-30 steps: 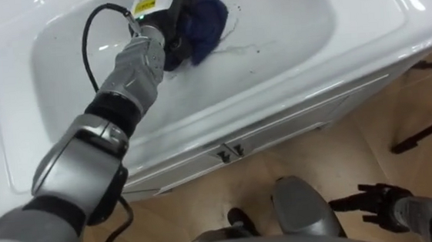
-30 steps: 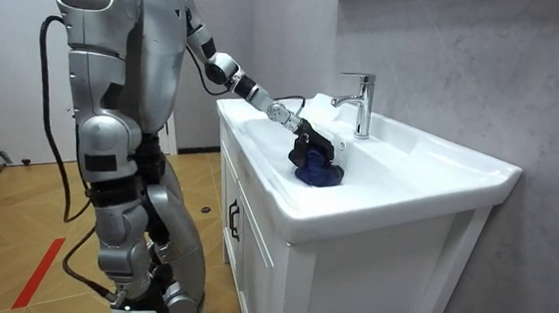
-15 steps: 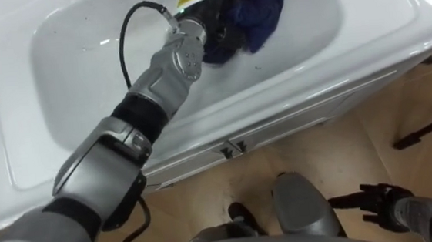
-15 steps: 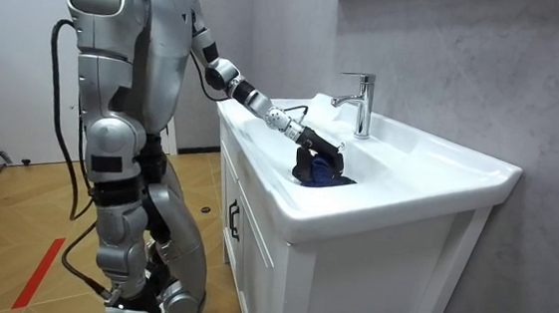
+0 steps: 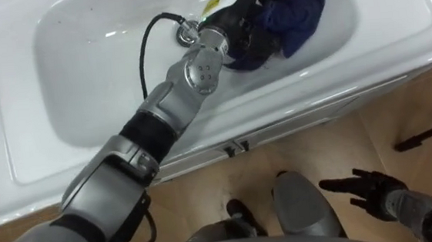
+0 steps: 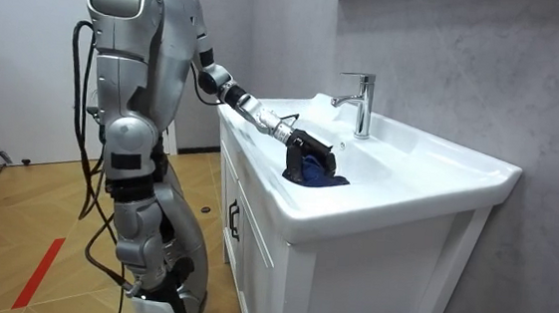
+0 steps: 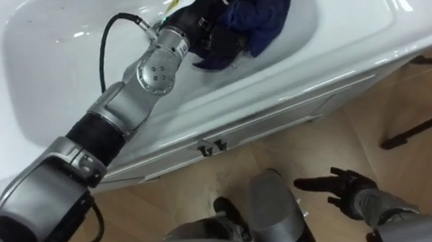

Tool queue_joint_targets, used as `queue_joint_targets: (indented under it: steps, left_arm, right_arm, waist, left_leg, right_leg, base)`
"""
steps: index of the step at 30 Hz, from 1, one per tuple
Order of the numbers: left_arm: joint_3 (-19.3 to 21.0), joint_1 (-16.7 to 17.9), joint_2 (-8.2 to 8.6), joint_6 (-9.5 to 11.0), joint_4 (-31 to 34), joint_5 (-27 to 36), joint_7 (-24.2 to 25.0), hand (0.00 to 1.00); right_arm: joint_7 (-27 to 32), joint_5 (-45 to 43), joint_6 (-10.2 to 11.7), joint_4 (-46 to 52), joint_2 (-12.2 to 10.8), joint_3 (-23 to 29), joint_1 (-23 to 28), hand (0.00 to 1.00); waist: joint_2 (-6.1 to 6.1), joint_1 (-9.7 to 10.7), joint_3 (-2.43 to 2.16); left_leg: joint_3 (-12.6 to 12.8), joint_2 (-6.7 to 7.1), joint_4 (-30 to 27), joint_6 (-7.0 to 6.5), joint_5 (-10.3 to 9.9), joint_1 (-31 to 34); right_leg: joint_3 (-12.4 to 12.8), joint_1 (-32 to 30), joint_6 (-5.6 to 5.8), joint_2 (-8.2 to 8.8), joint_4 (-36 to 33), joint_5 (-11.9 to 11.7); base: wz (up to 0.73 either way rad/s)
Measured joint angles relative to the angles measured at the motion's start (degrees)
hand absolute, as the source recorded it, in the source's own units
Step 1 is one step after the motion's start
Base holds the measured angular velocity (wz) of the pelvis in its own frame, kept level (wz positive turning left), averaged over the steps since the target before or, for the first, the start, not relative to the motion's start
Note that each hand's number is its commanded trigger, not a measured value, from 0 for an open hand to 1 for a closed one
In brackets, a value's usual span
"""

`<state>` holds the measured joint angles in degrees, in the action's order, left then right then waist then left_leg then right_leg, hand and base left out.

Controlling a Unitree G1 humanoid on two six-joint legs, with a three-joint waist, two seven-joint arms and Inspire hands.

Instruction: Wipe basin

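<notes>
In the eye views, the right hand point(image 5: 361, 192) is hanging low over the floor, fingers spread loose. Farther out, the left hand point(image 5: 241, 25) is clutching the blue cloth point(image 5: 300, 6) inside the basin point(image 5: 82, 85), the bunched cloth stretching rightward along it. The room view is showing the faucet point(image 6: 362, 103) behind.

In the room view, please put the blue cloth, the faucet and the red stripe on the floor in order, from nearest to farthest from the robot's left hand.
1. The blue cloth: in the basin, held in the left hand.
2. The faucet: at the basin's back edge, beyond the hand.
3. The red stripe: on the floor, at the room view's lower left.
</notes>
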<state>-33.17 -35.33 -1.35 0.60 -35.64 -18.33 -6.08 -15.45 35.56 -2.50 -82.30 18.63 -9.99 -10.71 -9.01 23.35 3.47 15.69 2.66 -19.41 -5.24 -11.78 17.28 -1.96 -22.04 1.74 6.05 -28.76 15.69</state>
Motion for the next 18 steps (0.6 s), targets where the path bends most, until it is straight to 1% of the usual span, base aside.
queue_joint_targets:
  steps: [1, 3, 4, 6, 8, 9, 10, 11, 14, 16, 18]
  left_arm:
    - [0.0, 0.0, -0.01, 0.2, -0.2, -0.3, 0.0, 1.00]
    - [0.0, 0.3, -0.05, 1.7, -1.4, -2.3, -0.9, 1.00]
    - [0.0, 0.4, -0.07, 2.0, -1.6, -2.8, -1.0, 1.00]
    - [0.0, 1.3, -0.71, 2.8, -1.7, -4.4, -1.1, 1.00]
    - [0.0, 1.5, -1.46, 3.7, -2.3, -5.3, -1.2, 1.00]
    - [0.0, 1.5, -1.65, 3.9, -2.6, -5.8, -1.2, 1.00]
    - [0.0, 1.5, -2.27, 4.5, -3.1, -6.7, -1.2, 1.00]
    - [0.0, 1.6, -2.46, 4.9, -3.8, -7.1, -1.2, 1.00]
    - [0.0, 1.7, -2.60, 5.0, -4.6, -7.5, -1.2, 1.00]
    - [0.1, 1.8, -2.67, 5.5, -6.3, -7.8, -1.2, 1.00]
    - [1.1, 1.8, -3.18, 5.8, -7.8, -11.2, -1.2, 1.00]
  right_arm:
    - [-0.2, 0.1, 0.0, 0.0, 0.0, 0.0, 0.1, 0.00]
    - [-0.9, 0.1, -0.1, -0.1, 0.1, 0.1, 0.4, 0.00]
    - [-1.1, 0.0, -0.1, -0.1, 0.2, 0.1, 0.7, 0.00]
    - [-1.6, -0.2, -0.6, 0.0, 0.2, 0.3, 1.2, 0.00]
    - [-1.8, -1.2, -1.4, 0.6, 0.3, 1.2, 1.3, 0.00]
    - [-1.9, -1.7, -1.5, 0.6, 0.4, 1.4, 1.4, 0.00]
    - [-1.8, -3.0, -2.3, 0.6, 0.5, 2.2, 1.4, 0.00]
    - [-1.8, -4.8, -2.7, 0.7, 0.7, 2.6, 1.4, 0.00]
    - [-1.7, -8.7, -3.5, 1.8, 1.4, 3.8, 1.4, 0.00]
    - [-1.6, -10.2, -3.7, 2.1, 1.9, 4.7, 1.4, 0.00]
    - [-1.6, -11.3, -3.9, 2.2, 2.2, 6.7, 1.5, 0.00]
  waist:
    - [0.02, 0.0, 0.01]
    - [0.20, 0.2, 0.02]
    - [0.32, 0.2, 0.05]
    - [0.80, 0.2, 0.01]
    - [0.97, 0.2, 0.00]
    - [0.97, 0.2, 0.00]
    - [0.95, 0.2, -0.02]
    - [0.93, 0.2, -0.04]
    - [0.79, 0.3, -0.10]
    - [0.71, 0.0, -0.16]
    - [0.22, -0.1, -0.50]
  left_leg:
    - [0.0, -0.03, -0.1, 0.00, 0.0, 0.1]
    - [0.0, -0.09, -0.2, 0.00, 0.0, 0.0]
    - [0.0, -0.10, -0.2, 0.00, 0.0, -0.1]
    - [0.0, -0.23, 0.0, 0.00, 0.0, -0.4]
    - [-0.1, -0.33, 0.2, -0.12, -0.1, -0.5]
    - [-0.1, -0.37, 0.2, -0.16, -0.1, -0.5]
    - [-0.1, -0.40, 0.2, -0.17, -0.2, -0.5]
    - [-0.1, -0.38, 0.3, -0.17, -0.2, -0.7]
    - [0.0, -0.31, 0.8, -0.16, -0.1, -1.4]
    - [0.2, -0.33, 1.0, -0.14, -0.1, -2.5]
    - [0.4, -0.38, 1.1, -0.03, -0.2, -3.0]
  right_leg:
    - [0.0, 0.0, 0.00, -0.01, 0.0, 0.0]
    - [-0.4, 0.3, -0.09, 0.03, 0.0, 0.1]
    - [-0.4, 0.3, -0.12, 0.02, -0.1, 0.1]
    - [-0.4, 0.1, -0.17, -0.15, -0.1, 0.1]
    - [-0.4, 0.1, -0.21, -0.31, 0.0, 0.1]
    - [-0.4, 0.1, -0.23, -0.34, 0.0, 0.1]
    - [-0.4, 0.2, -0.26, -0.35, -0.1, 0.0]
    - [-0.4, 0.2, -0.26, -0.33, -0.2, 0.0]
    - [-0.4, 1.1, -0.27, -0.31, -0.2, 0.0]
    - [0.0, 2.1, -0.28, -0.49, 0.1, 0.0]
    - [0.1, 2.3, -0.30, -0.55, 0.2, 0.0]
  base:
    - [0.00]
    - [0.05]
    - [0.04]
    - [0.00]
    - [0.00]
    - [0.00]
    - [0.00]
    - [0.00]
    - [-0.02]
    - [-0.09]
    - [-0.06]
